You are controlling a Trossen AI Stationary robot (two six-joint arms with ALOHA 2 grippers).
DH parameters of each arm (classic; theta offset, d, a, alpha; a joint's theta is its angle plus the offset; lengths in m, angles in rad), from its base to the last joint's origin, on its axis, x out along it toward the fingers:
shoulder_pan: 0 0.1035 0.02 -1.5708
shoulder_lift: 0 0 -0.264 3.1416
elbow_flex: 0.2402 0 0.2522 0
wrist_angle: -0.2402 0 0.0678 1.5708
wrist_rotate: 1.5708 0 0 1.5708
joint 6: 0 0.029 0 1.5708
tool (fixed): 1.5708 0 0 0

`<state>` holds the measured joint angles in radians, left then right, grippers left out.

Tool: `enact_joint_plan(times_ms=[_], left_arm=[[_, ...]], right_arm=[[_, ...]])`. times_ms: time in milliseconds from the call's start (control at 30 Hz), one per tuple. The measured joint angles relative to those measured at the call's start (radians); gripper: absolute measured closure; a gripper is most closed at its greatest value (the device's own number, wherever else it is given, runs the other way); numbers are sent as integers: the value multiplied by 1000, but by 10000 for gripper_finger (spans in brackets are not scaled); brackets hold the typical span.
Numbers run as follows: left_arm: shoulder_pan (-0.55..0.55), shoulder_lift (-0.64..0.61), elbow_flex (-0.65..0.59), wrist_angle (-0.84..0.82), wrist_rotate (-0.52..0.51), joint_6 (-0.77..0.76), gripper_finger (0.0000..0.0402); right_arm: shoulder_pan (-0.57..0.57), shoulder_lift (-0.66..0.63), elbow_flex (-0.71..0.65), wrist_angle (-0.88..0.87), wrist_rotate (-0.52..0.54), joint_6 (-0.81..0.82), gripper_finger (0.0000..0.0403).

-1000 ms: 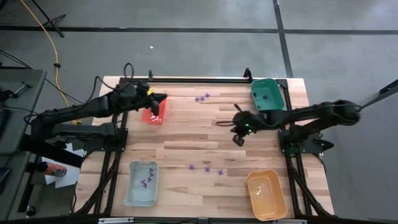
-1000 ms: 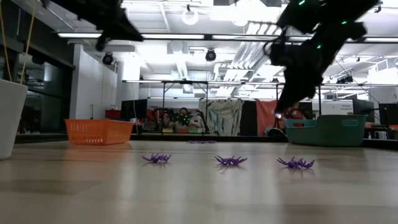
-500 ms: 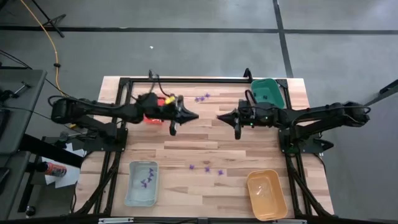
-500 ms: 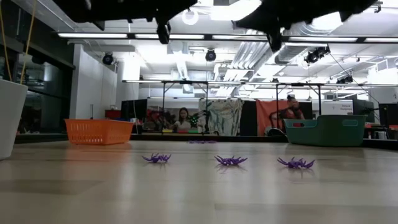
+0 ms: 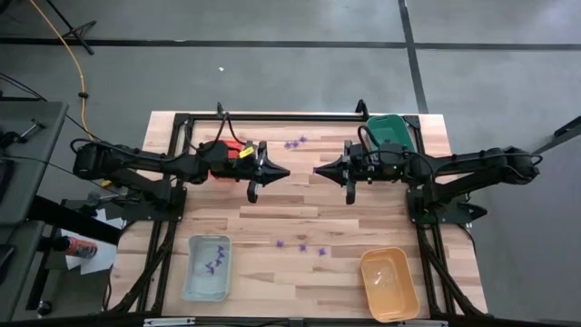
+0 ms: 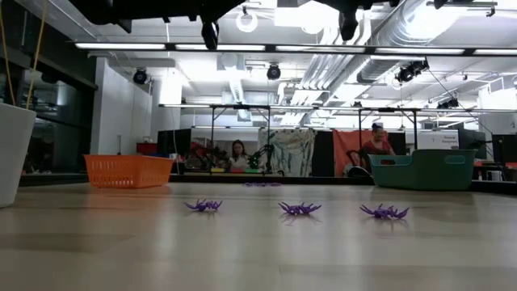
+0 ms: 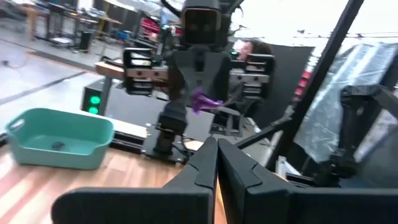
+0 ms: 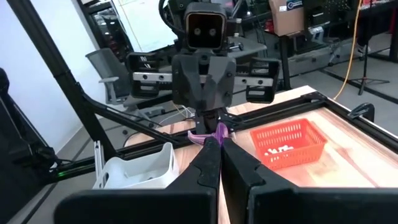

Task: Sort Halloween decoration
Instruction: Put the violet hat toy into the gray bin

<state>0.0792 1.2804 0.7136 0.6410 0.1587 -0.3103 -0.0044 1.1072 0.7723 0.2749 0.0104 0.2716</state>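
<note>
My two grippers face each other, level, above the table's middle. My right gripper (image 5: 317, 170) is shut on a small purple decoration piece (image 8: 216, 131). The left wrist view shows that same purple piece (image 7: 202, 99) at the right gripper's tips. My left gripper (image 5: 285, 173) is shut with nothing in it. Loose purple decoration pieces lie on the table toward the near side (image 5: 302, 245) and near the far edge (image 5: 295, 143). Three purple pieces show near in the low view (image 6: 300, 208), with more farther back. My right gripper pinches the purple piece (image 8: 214, 133) between its two fingers, only at their tips. The fingers come level from the table's right side. The piece sticks out past the tips, lifted well clear of the table.
The red tray (image 8: 287, 142) holding whitish pieces sits far left under my left arm. The green tray (image 5: 390, 133) with a dark piece stands far right. The pale blue tray (image 5: 207, 266) with purple pieces is near left, and the orange tray (image 5: 390, 283) near right.
My left gripper has swung from over the red tray toward the table's middle and tipped from slanting down to level. My right gripper has risen from near the table, tipped up to level and now faces the left one. Both have stayed shut.
</note>
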Motion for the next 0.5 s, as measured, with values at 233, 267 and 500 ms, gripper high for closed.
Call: enact_joint_plan(times_ms=[233,267,500], left_arm=[[-1,0,0,-14,-61,33,401],[-1,0,0,-14,-61,33,401],[-1,-14,0,-23,-61,10,401]], right_arm=[[0,0,0,0,-4,15,403],[0,0,0,0,-4,15,403],[1,1,-1,0,-9,15,403]])
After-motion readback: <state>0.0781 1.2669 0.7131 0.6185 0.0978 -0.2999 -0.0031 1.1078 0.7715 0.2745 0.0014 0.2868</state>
